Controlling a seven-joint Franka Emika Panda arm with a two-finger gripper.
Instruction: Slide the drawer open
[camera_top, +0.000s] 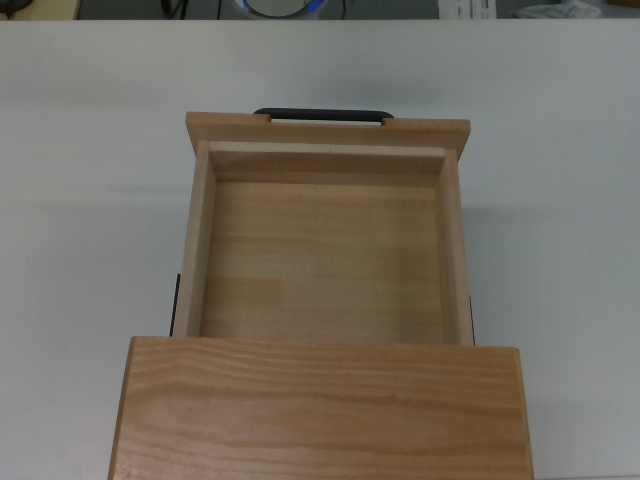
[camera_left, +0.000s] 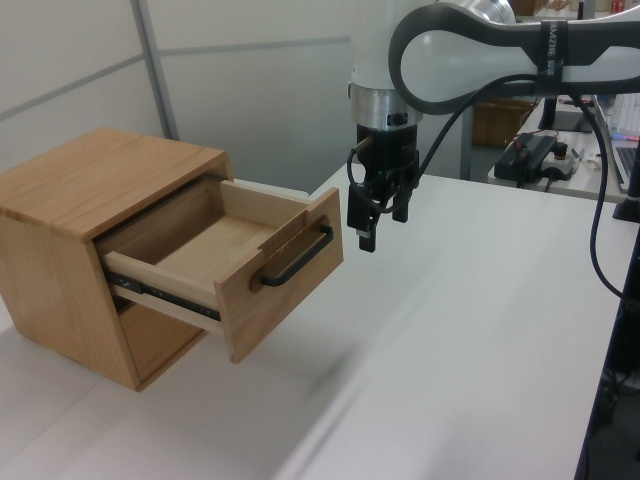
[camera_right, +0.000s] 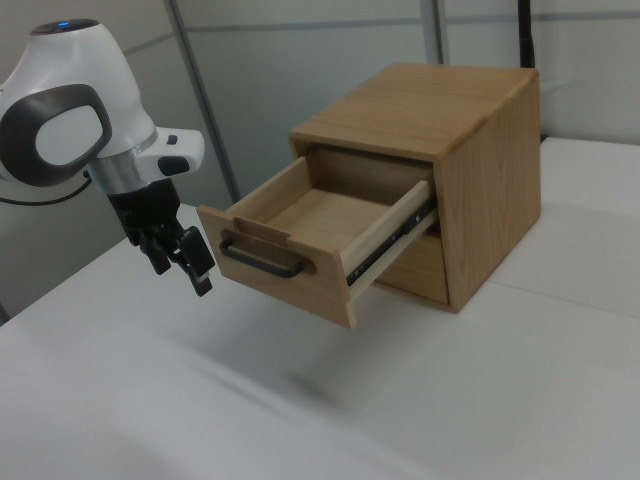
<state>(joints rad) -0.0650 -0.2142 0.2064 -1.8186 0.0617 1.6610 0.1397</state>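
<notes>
White bench carrying a single wooden box casing, which rests directly on its surface near one edge.
</notes>
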